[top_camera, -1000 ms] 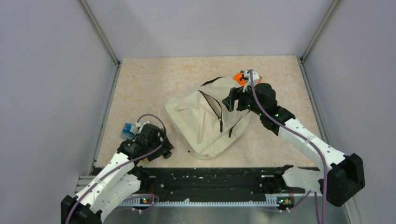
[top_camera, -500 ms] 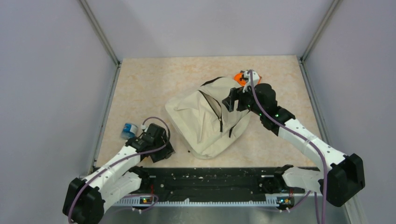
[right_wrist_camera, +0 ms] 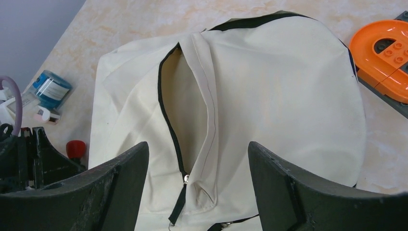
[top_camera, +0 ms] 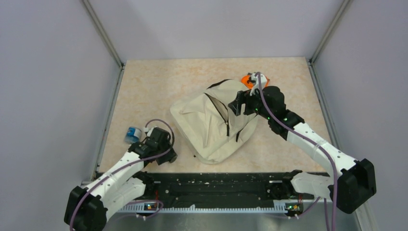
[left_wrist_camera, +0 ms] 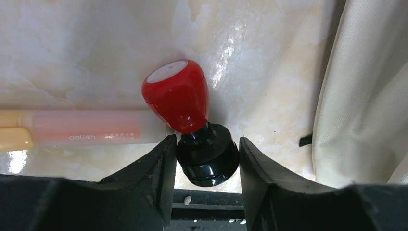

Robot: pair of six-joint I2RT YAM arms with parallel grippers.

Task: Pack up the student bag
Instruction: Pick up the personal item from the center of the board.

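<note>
Where the top camera looks down on the desk, the student bag lies flat at the middle with its black zipper parted. The left hand sits low just beside the bag's near-left corner. A blue container lies farther out from the bag on that side. The right hand hangs over the bag's far-right part, and an orange toy block lies just beyond the bag there.

From the left wrist, the left hand is clenched on the black base of a red-handled stamp. A pink highlighter lies on the stamp's side away from the bag.

From the right wrist, the right hand is released. Its fingers are spread wide above the bag's open zipper, grasping nothing.
</note>
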